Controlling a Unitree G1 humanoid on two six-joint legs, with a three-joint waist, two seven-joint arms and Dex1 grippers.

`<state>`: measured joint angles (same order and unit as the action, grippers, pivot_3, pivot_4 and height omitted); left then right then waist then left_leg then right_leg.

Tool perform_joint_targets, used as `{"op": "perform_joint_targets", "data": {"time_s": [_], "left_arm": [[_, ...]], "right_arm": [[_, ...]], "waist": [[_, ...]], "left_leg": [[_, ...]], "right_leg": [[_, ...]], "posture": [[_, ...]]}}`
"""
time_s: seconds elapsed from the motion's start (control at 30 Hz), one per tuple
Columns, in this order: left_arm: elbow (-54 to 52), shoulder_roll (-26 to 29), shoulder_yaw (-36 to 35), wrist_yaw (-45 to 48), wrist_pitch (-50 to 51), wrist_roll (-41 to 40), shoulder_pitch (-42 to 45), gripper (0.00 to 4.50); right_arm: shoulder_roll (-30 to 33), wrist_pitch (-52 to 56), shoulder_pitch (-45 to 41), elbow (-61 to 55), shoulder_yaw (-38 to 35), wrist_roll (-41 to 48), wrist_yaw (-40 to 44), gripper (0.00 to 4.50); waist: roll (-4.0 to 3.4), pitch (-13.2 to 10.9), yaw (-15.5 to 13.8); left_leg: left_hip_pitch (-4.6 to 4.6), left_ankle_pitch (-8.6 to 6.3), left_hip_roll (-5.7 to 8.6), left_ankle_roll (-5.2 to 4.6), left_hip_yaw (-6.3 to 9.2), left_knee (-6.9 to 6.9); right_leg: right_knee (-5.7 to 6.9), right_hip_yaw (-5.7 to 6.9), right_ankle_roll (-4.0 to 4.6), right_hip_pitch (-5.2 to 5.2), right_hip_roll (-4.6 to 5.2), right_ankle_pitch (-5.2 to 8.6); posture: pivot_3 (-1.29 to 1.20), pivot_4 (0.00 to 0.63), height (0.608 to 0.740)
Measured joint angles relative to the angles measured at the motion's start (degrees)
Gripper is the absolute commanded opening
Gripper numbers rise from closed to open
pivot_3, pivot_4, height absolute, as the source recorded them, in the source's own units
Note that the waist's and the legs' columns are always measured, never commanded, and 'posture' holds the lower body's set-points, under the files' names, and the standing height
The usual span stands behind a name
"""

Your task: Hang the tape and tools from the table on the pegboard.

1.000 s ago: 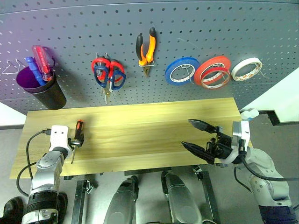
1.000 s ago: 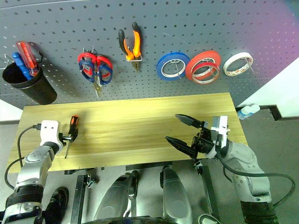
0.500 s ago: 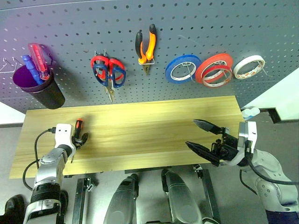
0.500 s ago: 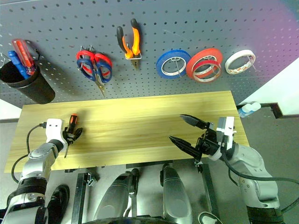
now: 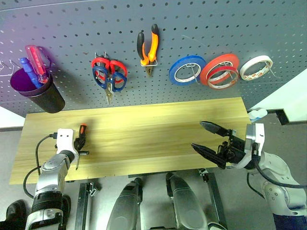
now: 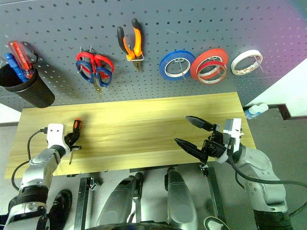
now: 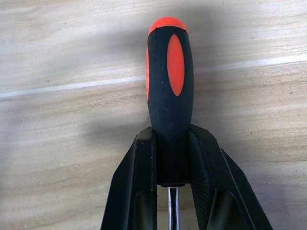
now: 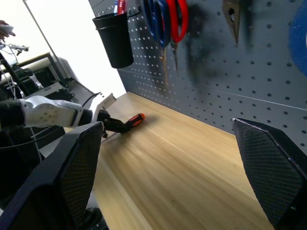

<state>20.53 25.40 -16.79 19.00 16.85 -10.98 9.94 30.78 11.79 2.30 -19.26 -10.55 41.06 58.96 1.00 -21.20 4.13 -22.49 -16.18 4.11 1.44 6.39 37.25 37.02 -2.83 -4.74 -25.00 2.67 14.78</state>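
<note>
The left gripper (image 7: 172, 158) has its two black fingers clamped on the lower end of the handle of the screwdriver (image 7: 168, 86), which lies on the table (image 5: 153, 129) near its left end, with the orange tip of the handle pointing toward the pegboard (image 5: 192, 28). The right gripper (image 5: 207, 139) hovers over the right part of the table with its jaws spread wide and nothing between them. On the pegboard hang the scissors (image 5: 109, 76), the pliers (image 5: 147, 48) and the thin reddish-orange tape (image 5: 222, 76), and a black cup (image 5: 45, 96) with screwdrivers is at the left.
</note>
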Motion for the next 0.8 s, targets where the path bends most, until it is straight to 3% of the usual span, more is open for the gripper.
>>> {"op": "perform_joint_targets", "data": {"time_s": [0.2, 0.5, 0.8], "left_arm": [[-10.45, -3.73, 0.87, -1.78, 4.04, -1.02, -4.78, 0.54], [-27.37, -1.75, 6.00, 2.36, 3.31, -0.35, -14.12, 0.54], [-29.71, 0.82, 6.33, 3.44, -11.55, 4.43, -16.70, 0.54]], "right_arm": [[-1.30, -1.84, -2.64, 3.95, 0.93, -1.13, 0.64, 4.50], [-3.95, -5.11, -5.89, 9.98, 1.44, -2.47, 2.89, 4.50], [-6.25, -9.23, -11.12, 17.03, 1.50, -2.73, 7.09, 4.50]], "waist": [[0.08, 0.03, -0.04], [0.09, 0.09, -0.19], [0.25, 1.10, -0.29]], "left_leg": [[-0.04, 0.02, 0.00, 0.03, 0.00, -0.02], [-0.06, 0.07, 0.01, 0.14, 0.00, -0.05], [-0.19, 0.12, 0.02, 0.21, 0.00, -0.05]], "right_leg": [[0.00, 0.00, -0.01, -0.04, 0.00, 0.00], [0.05, 0.01, 0.01, -0.11, 0.00, -0.01], [0.06, 0.05, 0.03, -0.25, -0.01, -0.02]], "posture": [[-0.13, 0.357, 0.740], [-0.10, 0.302, 0.740], [-0.09, 0.231, 0.740]]}}
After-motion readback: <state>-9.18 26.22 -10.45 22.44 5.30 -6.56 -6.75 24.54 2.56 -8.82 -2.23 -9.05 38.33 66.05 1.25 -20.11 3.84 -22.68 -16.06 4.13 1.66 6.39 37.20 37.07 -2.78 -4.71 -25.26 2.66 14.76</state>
